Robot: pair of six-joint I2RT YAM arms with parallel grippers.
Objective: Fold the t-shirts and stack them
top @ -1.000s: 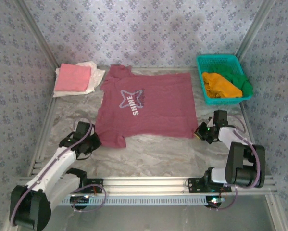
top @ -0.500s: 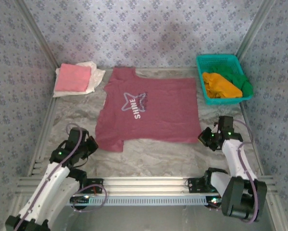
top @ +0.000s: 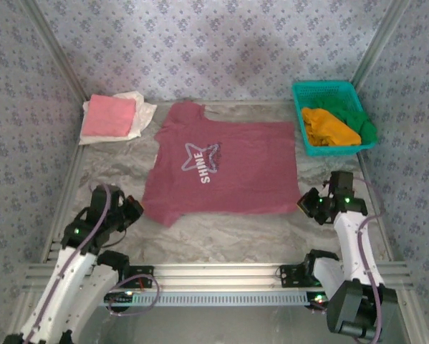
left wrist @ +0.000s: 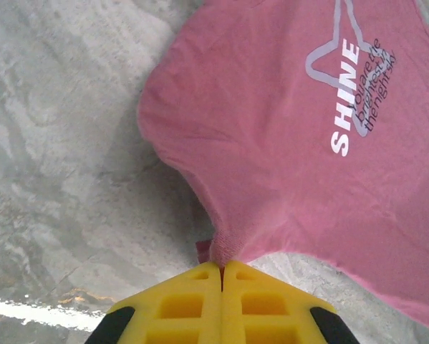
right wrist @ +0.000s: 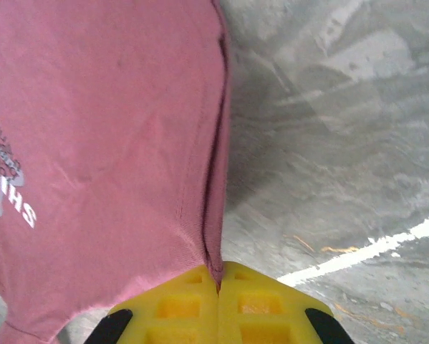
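Left gripper (left wrist: 222,266): yellow jaws pressed together on a pinch of the maroon t-shirt (top: 225,168) at its near-left sleeve. The cloth puckers into the fingers, so the hold looks firm.
Right gripper (right wrist: 218,271): jaws likewise closed, nipping the near-right hem corner, where the side seam runs straight into the fingertips.
Why two corners: with both ends of the near edge held, the arms can keep the cloth taut between them. This is a likely set-up for smoothing it or for carrying that edge over in a fold.
Maroon t-shirt: spread flat, print up, in the middle of the table (top: 221,233), sleeves to the left and hem to the right. The star and "SHINE" are legible.
Finished pile: a folded pink tee (top: 108,117) lies on a cream tee (top: 141,109) at the far-left corner, close beside the work. This is judged to be the stacking spot.
Waiting: an orange tee (top: 329,127) and a green tee (top: 366,129) sit bunched in the teal basket (top: 327,87) at far right.
Progress: judged partway, with the maroon shirt not yet folded.
Risk: an uneven pull could skew the shirt or slip the small sleeve pinch.
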